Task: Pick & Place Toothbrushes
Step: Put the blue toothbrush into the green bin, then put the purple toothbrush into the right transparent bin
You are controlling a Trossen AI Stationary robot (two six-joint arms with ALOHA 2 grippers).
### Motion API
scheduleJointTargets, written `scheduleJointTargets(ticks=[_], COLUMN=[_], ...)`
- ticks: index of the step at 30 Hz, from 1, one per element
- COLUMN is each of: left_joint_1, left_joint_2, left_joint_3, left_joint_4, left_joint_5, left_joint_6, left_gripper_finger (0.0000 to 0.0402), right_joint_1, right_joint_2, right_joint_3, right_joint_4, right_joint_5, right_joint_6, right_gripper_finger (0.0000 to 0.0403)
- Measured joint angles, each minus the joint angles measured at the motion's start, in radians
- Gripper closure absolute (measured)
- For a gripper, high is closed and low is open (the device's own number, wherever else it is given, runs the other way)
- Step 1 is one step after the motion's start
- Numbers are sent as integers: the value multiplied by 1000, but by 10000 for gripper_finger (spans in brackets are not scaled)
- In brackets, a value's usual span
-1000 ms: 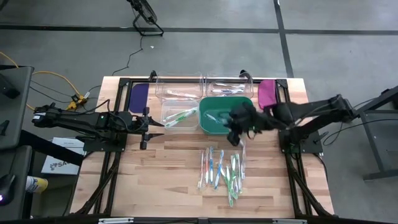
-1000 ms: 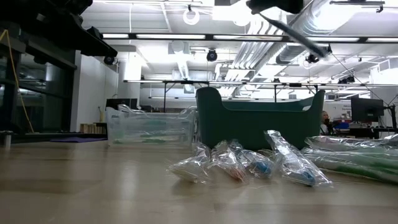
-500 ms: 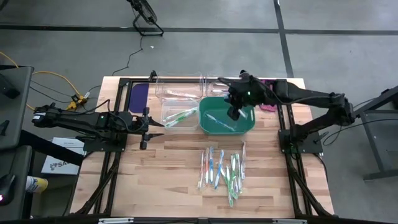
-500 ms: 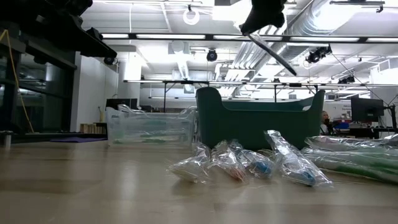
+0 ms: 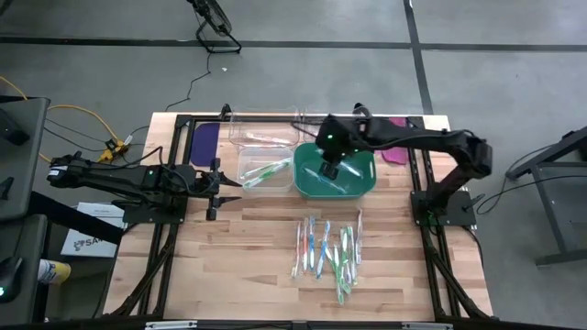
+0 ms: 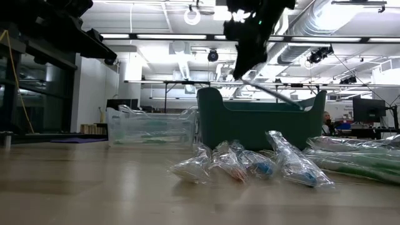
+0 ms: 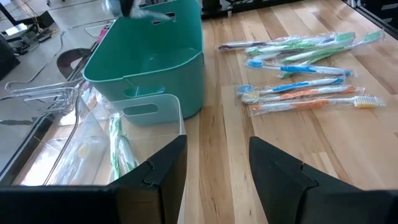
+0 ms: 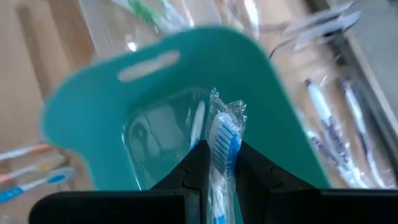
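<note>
One wrapped toothbrush (image 8: 221, 144) sits pinched in the right gripper (image 5: 330, 163) over the green bin (image 5: 362, 187), ready for dropping.

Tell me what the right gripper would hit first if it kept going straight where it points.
Probably the inside of the green bin: the right gripper, shut on a wrapped blue toothbrush, points into it, where another wrapped toothbrush lies. Depth is unclear.

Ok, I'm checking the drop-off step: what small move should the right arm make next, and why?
Probably open the fingers and let go. The right gripper is shut on a blue wrapped toothbrush and hangs directly above the green bin, where another wrapped brush already lies. The left gripper waits open by the clear containers.
</note>
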Motion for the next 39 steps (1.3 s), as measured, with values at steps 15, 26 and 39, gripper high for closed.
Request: scheduleJointTargets(ticks=[15,26,39], left_joint_1=[0,0,0], left_joint_2=[0,0,0], left_joint_3=[0,0,0], left_joint_4=[-6,-6,-34], left_joint_5=[0,1,2], left_joint_6=[-1,-1,-9], left_gripper_finger=[236,236,236], right_joint_1=[14,16,174], right_joint_2=[110,47,-128], right_joint_3=[0,0,0], right_joint_4=[-27,-152,-303], right_joint_5=[52,12,-79], right_joint_6=[86,499,836], right_gripper_finger=[277,239,256])
